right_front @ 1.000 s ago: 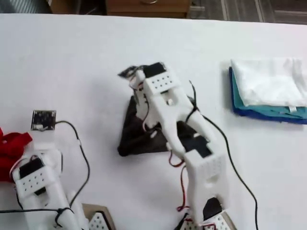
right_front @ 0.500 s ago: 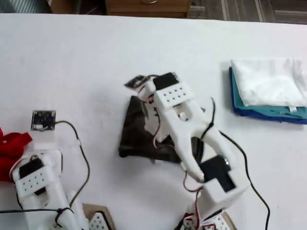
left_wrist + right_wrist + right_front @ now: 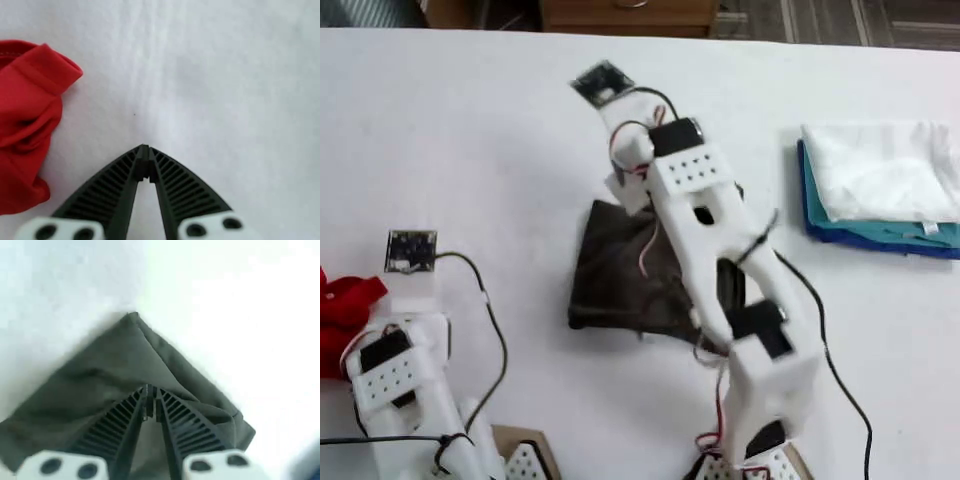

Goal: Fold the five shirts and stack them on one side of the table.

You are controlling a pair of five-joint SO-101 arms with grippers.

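The right arm and left arm have white perforated shells. Cables are black and red, fingers ribbed black.

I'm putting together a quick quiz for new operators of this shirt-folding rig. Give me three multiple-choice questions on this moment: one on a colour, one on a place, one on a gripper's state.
1. What colour is the top shirt of the folded stack?
A. blue
B. white
C. red

2. Where is the red shirt?
A. on the folded stack
B. under the folded stack
C. beside the left gripper

3. How is the left gripper?
A. shut, with nothing in it
B. wide open
C. shut on the red shirt

Answers:
1 B: in the high view a white shirt lies over the teal and blue layers.
2 C: the left wrist view shows the red cloth next to the gripper, apart from it.
3 A: its fingertips meet over bare tabletop, with no cloth between them.
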